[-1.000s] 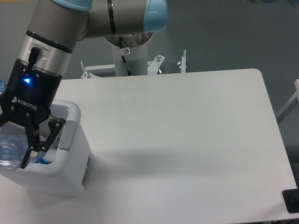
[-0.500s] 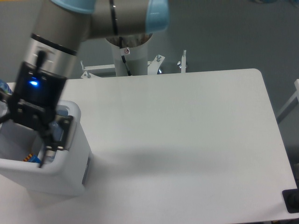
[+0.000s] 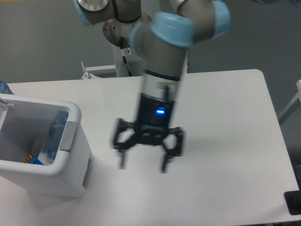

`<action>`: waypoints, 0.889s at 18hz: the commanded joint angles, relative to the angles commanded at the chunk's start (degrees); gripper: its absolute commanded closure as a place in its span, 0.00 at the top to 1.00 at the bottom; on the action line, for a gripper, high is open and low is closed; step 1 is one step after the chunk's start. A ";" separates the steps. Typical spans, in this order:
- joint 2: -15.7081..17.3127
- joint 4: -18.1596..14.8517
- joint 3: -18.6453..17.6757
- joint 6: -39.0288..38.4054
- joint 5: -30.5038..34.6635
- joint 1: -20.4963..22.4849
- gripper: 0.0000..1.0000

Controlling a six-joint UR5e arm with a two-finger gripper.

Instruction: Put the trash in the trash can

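Observation:
The white trash can (image 3: 70, 167) stands at the table's left front. Inside it a clear plastic bottle (image 3: 54, 132) leans against the right inner wall, and a bit of blue and orange (image 3: 32, 160) shows at the bottom. My gripper (image 3: 143, 165) hangs over the middle of the table, well to the right of the can, blurred by motion. Its two black fingers are spread wide apart and hold nothing. I see no wrapper on the table.
The arm's white base column (image 3: 128, 59) rises behind the table's far edge, with metal brackets (image 3: 184, 61) beside it. A black object (image 3: 294, 203) sits at the table's front right corner.
The gripper has left the trash can and swung right to the middle of the table. The bottle it held a second ago now lies in the can.

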 joint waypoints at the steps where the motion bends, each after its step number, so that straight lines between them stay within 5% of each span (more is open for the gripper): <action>1: -0.26 -0.17 -0.09 0.97 1.58 0.79 1.00; 9: -1.67 -3.77 -1.41 18.28 11.34 4.58 1.00; 16: -1.85 -6.85 -4.30 29.51 22.68 3.00 1.00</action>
